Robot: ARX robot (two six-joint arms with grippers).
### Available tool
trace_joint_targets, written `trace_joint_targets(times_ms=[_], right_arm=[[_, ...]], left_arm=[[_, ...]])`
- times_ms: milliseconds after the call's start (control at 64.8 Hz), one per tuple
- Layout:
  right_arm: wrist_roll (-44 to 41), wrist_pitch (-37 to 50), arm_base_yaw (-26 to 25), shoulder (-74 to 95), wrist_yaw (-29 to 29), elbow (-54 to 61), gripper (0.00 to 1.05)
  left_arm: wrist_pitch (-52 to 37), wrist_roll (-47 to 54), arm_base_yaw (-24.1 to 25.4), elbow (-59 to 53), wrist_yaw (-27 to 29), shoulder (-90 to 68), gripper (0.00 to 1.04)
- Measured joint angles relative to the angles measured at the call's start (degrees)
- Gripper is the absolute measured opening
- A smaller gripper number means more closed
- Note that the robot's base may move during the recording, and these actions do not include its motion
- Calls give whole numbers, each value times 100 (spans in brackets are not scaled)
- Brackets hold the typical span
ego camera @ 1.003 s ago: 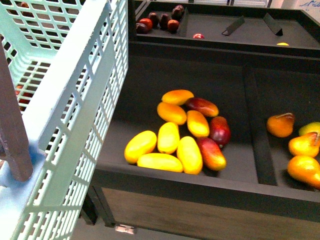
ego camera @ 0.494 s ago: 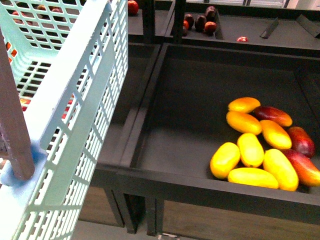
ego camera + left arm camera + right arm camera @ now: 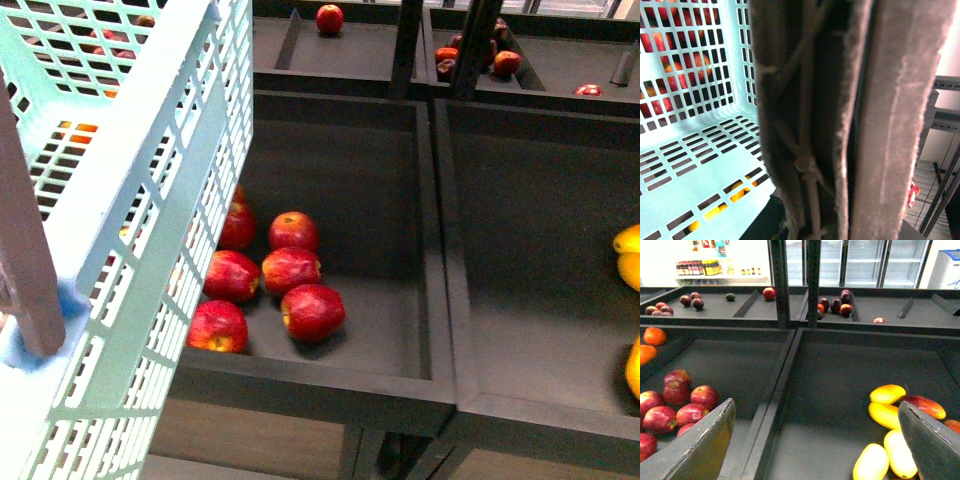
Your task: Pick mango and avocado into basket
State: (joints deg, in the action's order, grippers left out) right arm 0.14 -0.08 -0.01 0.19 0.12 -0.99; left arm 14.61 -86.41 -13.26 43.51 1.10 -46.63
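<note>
Mangoes [image 3: 885, 415]: four yellow, two reddish; one basket [image 3: 150, 250].

Front view: basket [image 3: 130, 170] is cut off by left, top and bottom edges; one apple [image 3: 238, 224] is half hidden behind its wall; mangoes [image 3: 628, 240] are clipped at right edge. Left wrist view: handle [image 3: 890, 125] is blurred. Right wrist view: right gripper [image 3: 815, 405] fingers [image 3: 700, 445] are cut off by picture edge.

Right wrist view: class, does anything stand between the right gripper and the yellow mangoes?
Nothing visible does. The right gripper is open, and only bare bin floor lies between it and the mangoes. The divider wall stands aside, toward the apples.
</note>
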Motion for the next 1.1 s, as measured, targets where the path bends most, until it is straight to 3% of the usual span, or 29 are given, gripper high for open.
trace_joint_targets(times_ms=[463, 509, 602, 741, 957, 1096], right_arm=[[0, 2, -2, 4, -46, 0, 96], [0, 2, -2, 4, -33, 0, 96], [0, 2, -2, 2, -33, 0, 96], [0, 2, -2, 2, -26, 0, 96], [0, 2, -2, 4, -17, 0, 96], [0, 2, -2, 4, -15, 0, 96]], left_arm=[[11, 179, 42, 15, 103, -9, 16], [317, 706, 72, 208, -273, -203, 16], [72, 2046, 50, 656, -737, -975, 16], [-501, 2883, -20, 1429, -702, -2382, 16], [-632, 2938, -535, 3230, -1040, -4631, 16], [319, 3541, -1279, 4507, -1735, -5829, 16]])
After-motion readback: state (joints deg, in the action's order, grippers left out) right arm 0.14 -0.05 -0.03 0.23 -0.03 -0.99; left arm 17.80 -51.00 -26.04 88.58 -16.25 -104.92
